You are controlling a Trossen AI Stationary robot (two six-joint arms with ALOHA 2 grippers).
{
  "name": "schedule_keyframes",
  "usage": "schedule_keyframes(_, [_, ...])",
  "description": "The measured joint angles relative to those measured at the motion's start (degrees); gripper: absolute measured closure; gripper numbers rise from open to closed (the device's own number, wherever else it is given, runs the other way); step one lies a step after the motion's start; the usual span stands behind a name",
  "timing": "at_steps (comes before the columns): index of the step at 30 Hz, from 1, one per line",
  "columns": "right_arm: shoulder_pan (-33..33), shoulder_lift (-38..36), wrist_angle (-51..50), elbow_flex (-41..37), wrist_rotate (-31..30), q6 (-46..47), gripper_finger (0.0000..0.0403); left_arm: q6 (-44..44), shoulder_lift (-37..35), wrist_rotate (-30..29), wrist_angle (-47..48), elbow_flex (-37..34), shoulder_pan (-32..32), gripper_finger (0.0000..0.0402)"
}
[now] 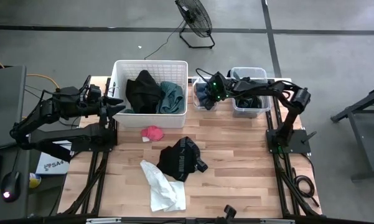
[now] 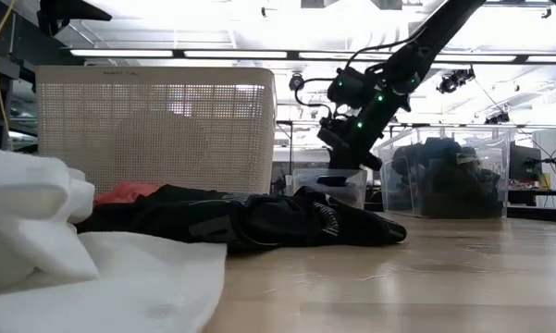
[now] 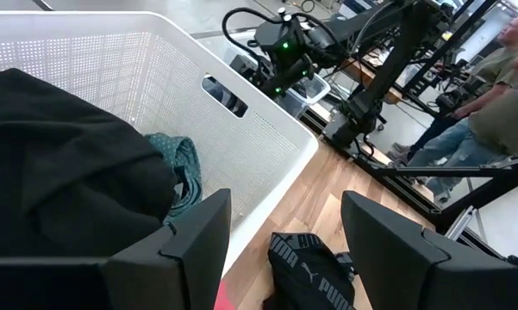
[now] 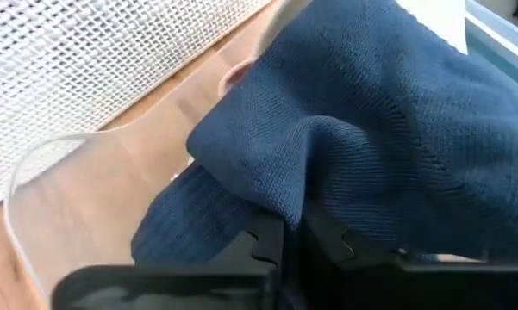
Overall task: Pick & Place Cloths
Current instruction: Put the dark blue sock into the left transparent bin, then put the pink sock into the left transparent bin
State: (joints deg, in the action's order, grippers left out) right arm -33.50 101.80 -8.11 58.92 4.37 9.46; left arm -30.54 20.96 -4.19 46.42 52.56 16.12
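A white slatted basket (image 1: pixel 150 68) holds a large black cloth (image 1: pixel 142 91) and a teal-green cloth (image 1: pixel 172 97). On the table lie a red-pink cloth (image 1: pixel 152 132), a black printed cloth (image 1: pixel 180 158) and a white cloth (image 1: pixel 162 186). A dark blue knitted cloth (image 4: pixel 371 129) sits in the small clear tub (image 1: pixel 204 104). My left gripper (image 1: pixel 117 107) hovers open at the basket's left near corner, touching nothing. My right gripper (image 1: pixel 211 91) reaches down into the small tub, shut on the blue cloth. My right gripper (image 4: pixel 295 234) pinches a raised fold (image 4: pixel 284 185) of the blue knitted cloth between its two fingers, slanting down from above into the small tub. The cloth bunches up at the fingers, and the rest of it lies in the tub.
A second, larger clear tub (image 1: pixel 249 107) with dark cloths stands right of the small one. Bare wood shows along the table's right side and near right corner (image 1: pixel 249 174). A person stands beyond the table in the left wrist view (image 3: pixel 491 95).
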Motion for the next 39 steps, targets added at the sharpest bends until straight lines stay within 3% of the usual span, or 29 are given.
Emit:
schedule_keyframes(6, [0.11, -3.05, 0.22, -0.02, -0.83, -0.07, 0.0338, 0.26, -0.01, 0.17, 0.02, 0.00, 0.00, 0.0186])
schedule_keyframes(16, [0.11, -10.15, 1.12, -0.02, 0.56, 4.22, 0.0144, 1.22, -0.01, 1.20, 0.61, 0.00, 0.00, 0.0186])
schedule_keyframes(21, [0.11, -13.47, 0.87, -0.02, 2.24, 6.82, 0.0078, 1.84, 0.01, 2.51, 0.92, 0.00, -0.01, 0.0186])
schedule_keyframes(28, [2.59, -19.54, -0.34, -0.02, 5.41, 12.83, 0.0064, 3.75, 1.31, 11.14, 2.50, -0.02, -0.02, 0.0186])
schedule_keyframes(33, [9.16, -23.26, -3.57, -0.02, -0.18, 13.59, 0.0075, 7.27, 2.91, 16.97, 5.26, -0.02, -0.02, 0.0186])
schedule_keyframes(39, [19.06, -25.40, -7.00, -0.02, -10.97, 20.37, 0.0084, 8.39, 5.91, 19.92, 8.28, -0.02, -0.02, 0.0186])
